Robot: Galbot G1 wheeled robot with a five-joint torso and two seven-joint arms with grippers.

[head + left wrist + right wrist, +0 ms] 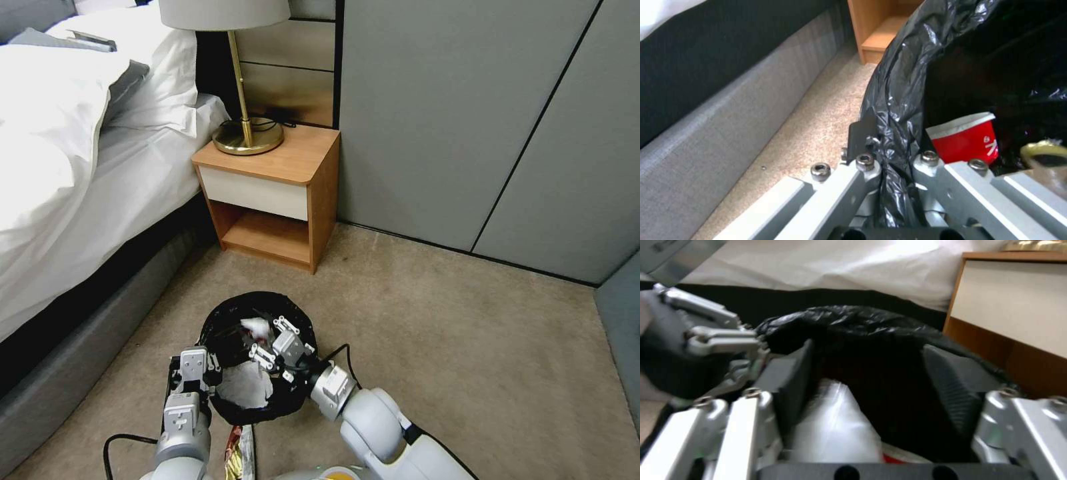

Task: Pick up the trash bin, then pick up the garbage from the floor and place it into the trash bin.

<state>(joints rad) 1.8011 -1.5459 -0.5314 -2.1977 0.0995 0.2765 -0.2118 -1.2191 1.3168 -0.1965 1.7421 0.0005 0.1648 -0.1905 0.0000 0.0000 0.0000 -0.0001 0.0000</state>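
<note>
From the head view, the trash bin (230, 313) sits low in the middle of the picture, held at its rim at about 8 o'clock by the left end effector (200, 383), which is clamped on the rim. A crinkly black bag (293, 393) lines the bin and folds over its round edge. Inside the bin are white crumpled bits of garbage (245, 385). The right end effector (275, 341) reaches in over the bin's mouth from about 4 o'clock, with its fingers spread apart and holding nothing. The floor (433, 333) is flat beige carpet. A long shiny wrapper (240, 453) lies on it just under the bin, at 6 o'clock. A wooden nightstand (293, 180) with a brass lamp (248, 135) stands at 12 o'clock, and a bed (80, 167) with white sheets is at 9 o'clock. In the left wrist view, the metal fingers (862, 186) pinch the shiny, wrinkled black bag (898, 100) and the rim between them. A red and white paper cup (967, 138) lies inside the bin, with something yellow (1042, 150) beside it. In the right wrist view, the dark ribbed pads (951, 386) stand wide apart over the dark bin. Something white and smooth (835, 426) lies below them, near one pad; whether they touch cannot be told.
</note>
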